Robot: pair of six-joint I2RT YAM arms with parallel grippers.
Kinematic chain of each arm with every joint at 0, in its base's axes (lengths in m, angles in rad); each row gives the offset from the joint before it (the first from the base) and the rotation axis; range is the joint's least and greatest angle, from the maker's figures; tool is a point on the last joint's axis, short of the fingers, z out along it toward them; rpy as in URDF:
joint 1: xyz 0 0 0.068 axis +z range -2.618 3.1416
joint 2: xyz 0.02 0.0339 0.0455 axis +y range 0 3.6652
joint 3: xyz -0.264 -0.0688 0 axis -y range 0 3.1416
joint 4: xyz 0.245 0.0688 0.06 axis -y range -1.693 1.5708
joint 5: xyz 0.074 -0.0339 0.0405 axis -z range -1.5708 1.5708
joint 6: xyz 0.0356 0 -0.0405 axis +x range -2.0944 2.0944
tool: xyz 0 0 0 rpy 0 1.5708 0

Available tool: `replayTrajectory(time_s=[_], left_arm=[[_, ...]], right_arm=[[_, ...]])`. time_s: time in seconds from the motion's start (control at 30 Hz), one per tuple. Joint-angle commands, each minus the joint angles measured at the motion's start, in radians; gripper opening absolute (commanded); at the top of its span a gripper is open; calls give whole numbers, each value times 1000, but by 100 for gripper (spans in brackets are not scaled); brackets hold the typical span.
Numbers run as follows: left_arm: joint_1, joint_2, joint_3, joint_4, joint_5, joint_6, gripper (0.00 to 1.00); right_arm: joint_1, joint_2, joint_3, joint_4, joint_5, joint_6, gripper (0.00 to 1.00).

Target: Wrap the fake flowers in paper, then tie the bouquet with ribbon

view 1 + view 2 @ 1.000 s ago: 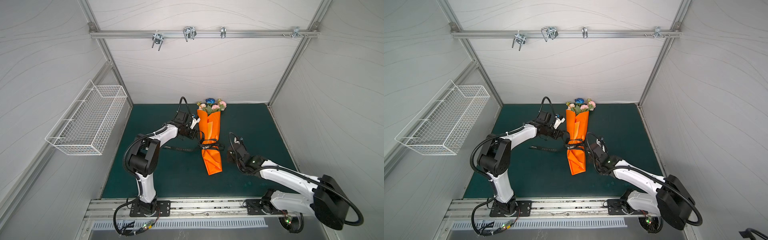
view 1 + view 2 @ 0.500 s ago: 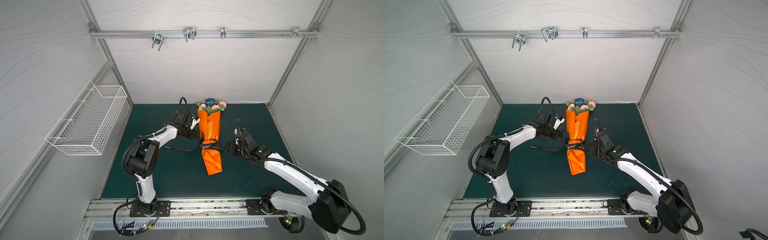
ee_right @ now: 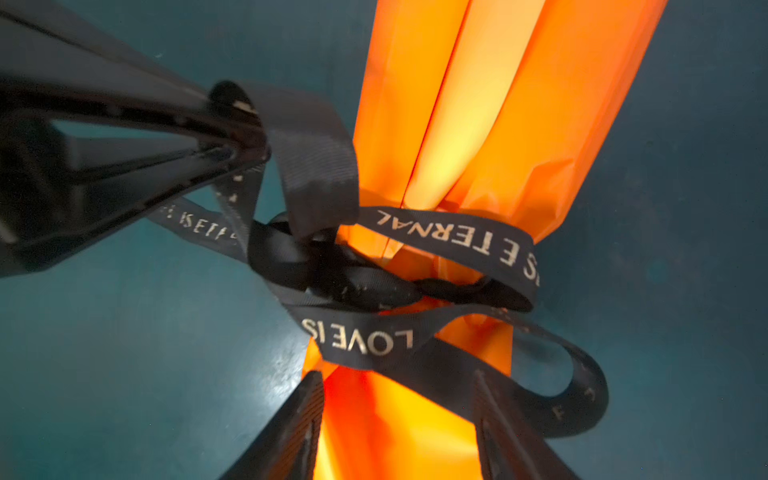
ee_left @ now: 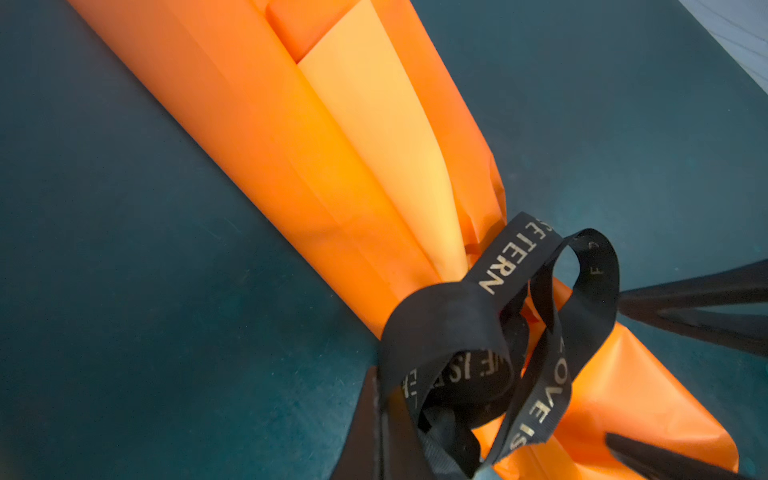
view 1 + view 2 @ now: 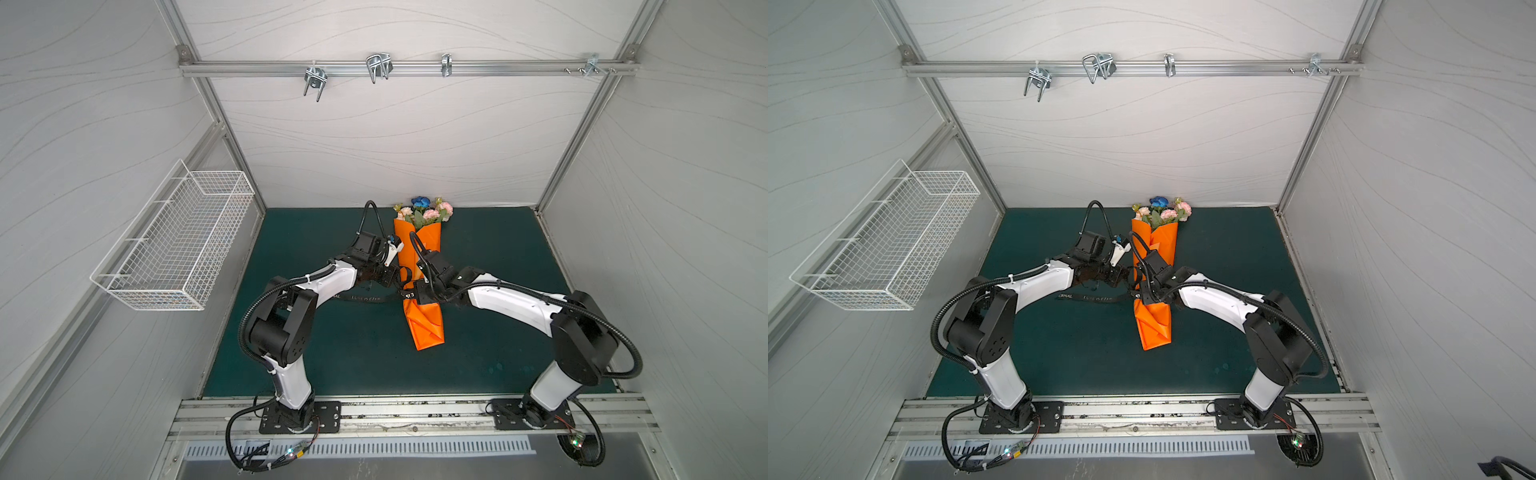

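Observation:
The bouquet of fake flowers lies on the green mat in both top views, its blooms toward the back wall. Orange paper wraps the stems, which are hidden. A black lettered ribbon is looped loosely round the wrap's waist. One tail trails left on the mat. My left gripper is shut on a ribbon strand beside the wrap, also seen in the right wrist view. My right gripper is open, its fingers astride the orange paper just below the ribbon.
A white wire basket hangs on the left wall. Metal hooks sit on the rail across the back wall. Both arms meet over the middle of the wrap, and the walls close in the mat on three sides.
My right arm swung left from beside the bouquet to over the wrap at the ribbon, and its jaws stand a little wider. The left gripper has stayed put, still holding the ribbon.

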Motion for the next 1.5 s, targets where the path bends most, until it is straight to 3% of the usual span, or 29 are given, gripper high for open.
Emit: replayTrajectory(time_s=[0.0,0.17,0.33,0.47,0.57,0.73,0.9,1.2,1.47], left_arm=[[-5,-1,12,47,-7,-1,0],[-7,0,16,47,-3,0,0],[-8,0,14,44,-3,2,0],[-8,3,12,43,-4,3,0],[-9,-2,7,44,-6,4,0],[-20,-38,-30,61,-24,17,0],[-59,-120,-139,107,-138,51,0],[-103,-214,-320,235,-293,-95,0],[-107,-191,-333,277,-348,-148,0]], right_arm=[[8,52,44,-23,16,-25,64],[7,116,74,-33,39,-18,64],[9,124,77,-37,59,-20,44],[8,90,56,-32,82,-19,21],[7,46,42,-44,103,-16,13],[-3,-68,-17,-55,133,10,10],[-64,-222,-126,-52,115,65,4],[-283,-512,-363,-102,163,137,0],[-465,-678,-435,-183,207,166,0]])
